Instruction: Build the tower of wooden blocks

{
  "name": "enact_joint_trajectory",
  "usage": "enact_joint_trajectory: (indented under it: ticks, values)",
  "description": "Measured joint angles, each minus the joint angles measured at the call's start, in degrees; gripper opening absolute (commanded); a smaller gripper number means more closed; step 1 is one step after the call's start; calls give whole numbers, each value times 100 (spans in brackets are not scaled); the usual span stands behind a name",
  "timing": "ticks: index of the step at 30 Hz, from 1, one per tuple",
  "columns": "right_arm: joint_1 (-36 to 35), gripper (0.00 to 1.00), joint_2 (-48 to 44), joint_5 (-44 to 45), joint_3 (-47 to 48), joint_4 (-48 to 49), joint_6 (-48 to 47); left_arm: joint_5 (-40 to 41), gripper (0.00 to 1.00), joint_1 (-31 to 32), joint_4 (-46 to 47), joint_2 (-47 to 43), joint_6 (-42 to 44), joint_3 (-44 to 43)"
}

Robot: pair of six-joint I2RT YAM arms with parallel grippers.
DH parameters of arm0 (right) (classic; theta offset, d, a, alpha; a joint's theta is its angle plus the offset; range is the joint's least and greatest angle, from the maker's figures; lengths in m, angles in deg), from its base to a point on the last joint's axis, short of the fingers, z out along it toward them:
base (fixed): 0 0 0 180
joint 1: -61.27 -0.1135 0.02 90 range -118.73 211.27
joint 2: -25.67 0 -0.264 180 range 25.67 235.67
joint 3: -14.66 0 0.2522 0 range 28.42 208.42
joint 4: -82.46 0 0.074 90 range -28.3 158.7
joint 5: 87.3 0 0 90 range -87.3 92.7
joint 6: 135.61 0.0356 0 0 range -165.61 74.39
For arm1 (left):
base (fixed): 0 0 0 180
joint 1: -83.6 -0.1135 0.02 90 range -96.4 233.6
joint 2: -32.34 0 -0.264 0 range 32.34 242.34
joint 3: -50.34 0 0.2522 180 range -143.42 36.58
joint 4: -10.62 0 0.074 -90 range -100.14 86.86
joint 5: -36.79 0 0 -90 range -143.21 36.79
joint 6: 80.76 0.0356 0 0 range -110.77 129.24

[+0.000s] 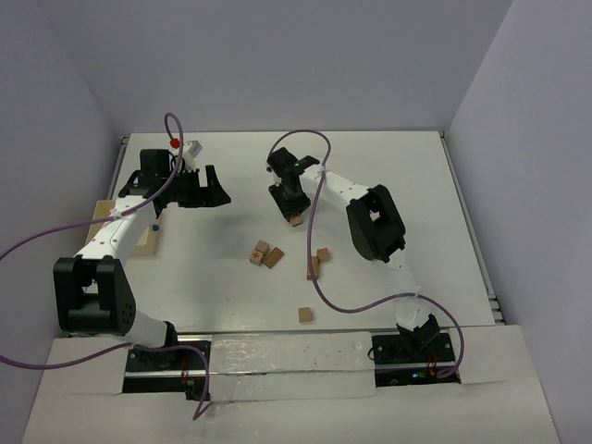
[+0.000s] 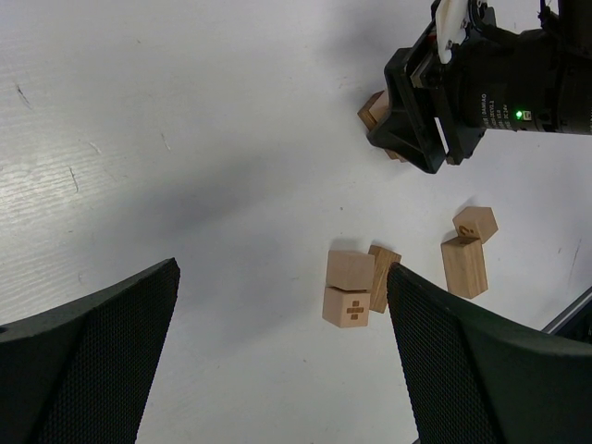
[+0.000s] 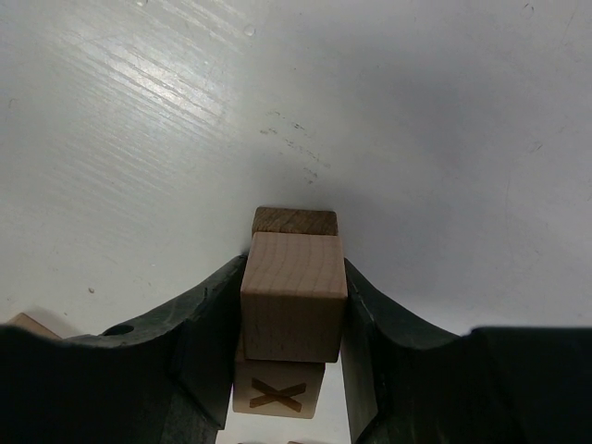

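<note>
tower point(image 1: 294, 219) gripped mid-table
the right gripper point(image 3: 294, 273) is clamped on a plain wood block point(image 3: 292, 310) above a block marked "x" point(image 3: 277, 393); loose wood blocks point(image 2: 350, 270) (one bears a "+") lie near; the left gripper point(image 2: 282, 277) hangs spread wide.

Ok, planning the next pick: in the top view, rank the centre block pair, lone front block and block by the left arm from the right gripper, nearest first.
From the right gripper:
1. Centre block pair, just near-left.
2. Lone front block, well toward the front.
3. Block by the left arm, far left.
</note>
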Motion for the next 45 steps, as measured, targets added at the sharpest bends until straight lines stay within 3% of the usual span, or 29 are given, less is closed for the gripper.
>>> enact_joint_trajectory:
  ticks: [12, 13, 14, 17, 22, 34, 45]
  values:
    - [12, 48, 7, -1, 4, 8, -11, -40, 99, -28, 0, 85, -8, 0]
    - [12, 51, 7, -3, 4, 8, -11, -43, 99, -31, 0, 85, -8, 0]
    - [12, 63, 7, -7, 4, 8, -7, -45, 99, -31, 0, 85, -8, 0]
    - [14, 83, 7, -13, 7, 7, 22, -61, 99, -33, 0, 85, -6, 0]
    - [26, 99, 7, -16, 14, 4, 8, -101, 99, -33, 0, 85, -6, -2]
    - [34, 100, -156, -218, 31, -19, -94, -384, 99, -173, -3, 94, -1, -22]
    - [8, 100, -2161, -356, 33, -5, -294, -797, 99, -609, -2, 9, -14, -22]
